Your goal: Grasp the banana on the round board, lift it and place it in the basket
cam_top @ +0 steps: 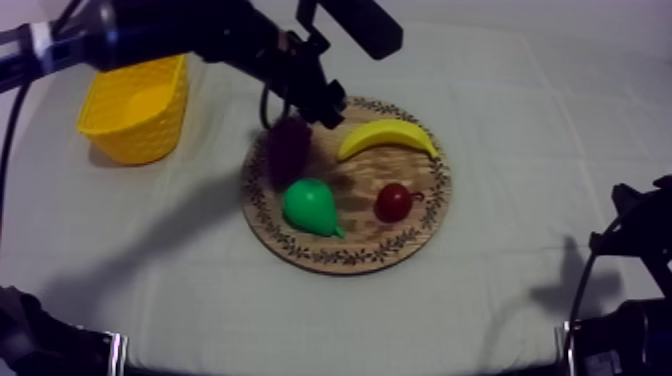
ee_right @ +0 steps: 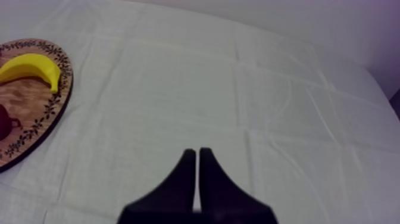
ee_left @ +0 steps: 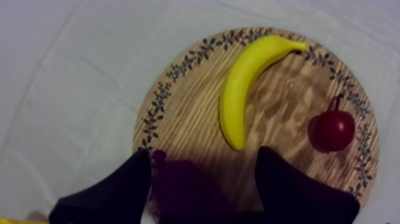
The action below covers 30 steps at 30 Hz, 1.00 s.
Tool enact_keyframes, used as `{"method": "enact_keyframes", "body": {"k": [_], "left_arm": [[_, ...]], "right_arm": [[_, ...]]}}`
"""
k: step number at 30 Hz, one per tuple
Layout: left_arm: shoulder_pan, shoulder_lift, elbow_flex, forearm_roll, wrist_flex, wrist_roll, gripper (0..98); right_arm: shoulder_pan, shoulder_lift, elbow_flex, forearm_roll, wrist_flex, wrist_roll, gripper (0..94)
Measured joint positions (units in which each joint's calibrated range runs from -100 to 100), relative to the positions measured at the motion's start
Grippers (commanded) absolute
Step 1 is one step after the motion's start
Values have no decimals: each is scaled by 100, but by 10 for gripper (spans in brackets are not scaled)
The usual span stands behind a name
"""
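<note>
A yellow banana lies on the far part of the round wooden board, and it also shows in the left wrist view as the banana on the board. My left gripper hovers over the board's far left rim, just left of the banana, open with dark grapes between and below its fingers. The yellow basket stands at the table's far left. My right gripper is shut on nothing, low over bare cloth right of the board.
On the board also lie a bunch of dark grapes, a green pear and a small red fruit. Grey-white cloth spreads around the board. My right arm rests at the lower right.
</note>
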Motion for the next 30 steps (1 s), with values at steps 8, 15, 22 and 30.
{"method": "enact_keyframes", "body": {"k": [8, 15, 22, 30], "left_arm": [[74, 1342, -1638, 38, 1214, -55, 644], [95, 2471, -3085, 69, 2251, -132, 633], [156, 3436, -4369, 81, 3044, -198, 607], [219, 3987, -5221, -68, 3484, -99, 478]], "right_arm": [[0, 0, 0, 0, 0, 0, 3], [0, 0, 0, 0, 0, 0, 3], [0, 0, 0, 0, 0, 0, 3], [0, 0, 0, 0, 0, 18, 3]]}}
